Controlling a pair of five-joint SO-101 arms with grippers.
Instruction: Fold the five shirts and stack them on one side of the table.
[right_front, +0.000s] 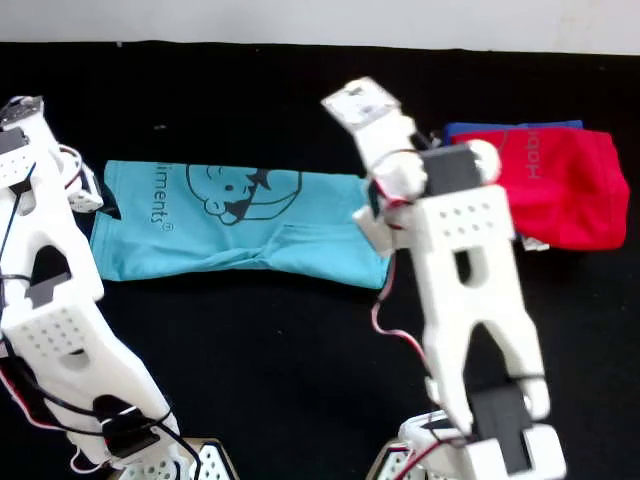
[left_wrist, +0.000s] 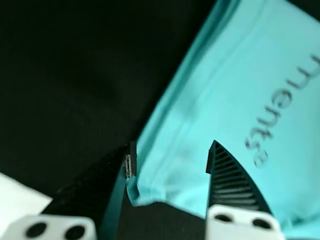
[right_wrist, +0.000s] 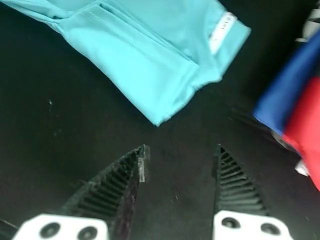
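On the tabletop (right_front: 300, 360), the left end effector (left_wrist: 171, 152) straddles a corner of the teal shirt (right_front: 230, 225), jaws apart. The right end effector (right_wrist: 182, 150) hangs spread nearby

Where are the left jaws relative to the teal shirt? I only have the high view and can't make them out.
Observer: Open, straddling the teal shirt's hemmed edge near a corner: one over the cloth, one over the black table beside it.
Operator: And the right jaws?
Observer: Open too, above bare table, just short of the shirt's other end and not touching it.
Operator: Anything notable at that end?
Observer: A white label lies on the cloth near that corner.
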